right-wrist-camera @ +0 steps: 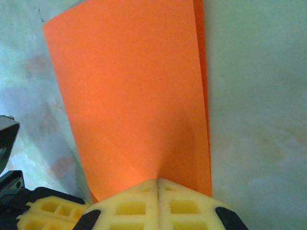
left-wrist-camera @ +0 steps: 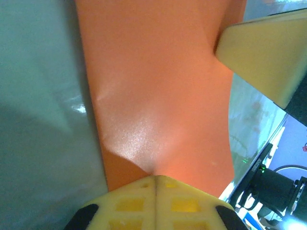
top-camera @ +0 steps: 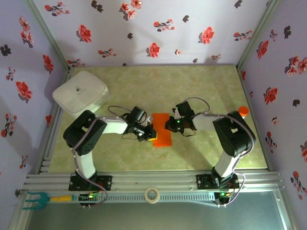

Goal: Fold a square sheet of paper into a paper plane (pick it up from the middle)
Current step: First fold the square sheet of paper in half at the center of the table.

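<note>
The square sheet of paper (top-camera: 162, 129) is bright orange and lies mid-table between the two arms. My left gripper (top-camera: 150, 133) pinches its left edge and my right gripper (top-camera: 169, 125) pinches its right edge. In the left wrist view the yellow fingers meet at the left gripper (left-wrist-camera: 156, 178), shut on the paper (left-wrist-camera: 158, 86), which puckers at the pinch; a right fingertip (left-wrist-camera: 264, 48) shows at the far edge. In the right wrist view the right gripper (right-wrist-camera: 158, 182) is shut on the paper (right-wrist-camera: 134, 91), where a second layer peeks out along the right side.
A white lidded box (top-camera: 79, 93) stands at the back left of the table. A small orange-capped bottle (top-camera: 243, 110) sits by the right wall. A tape roll (top-camera: 152, 194) and a green-headed tool (top-camera: 33, 199) lie on the near rail.
</note>
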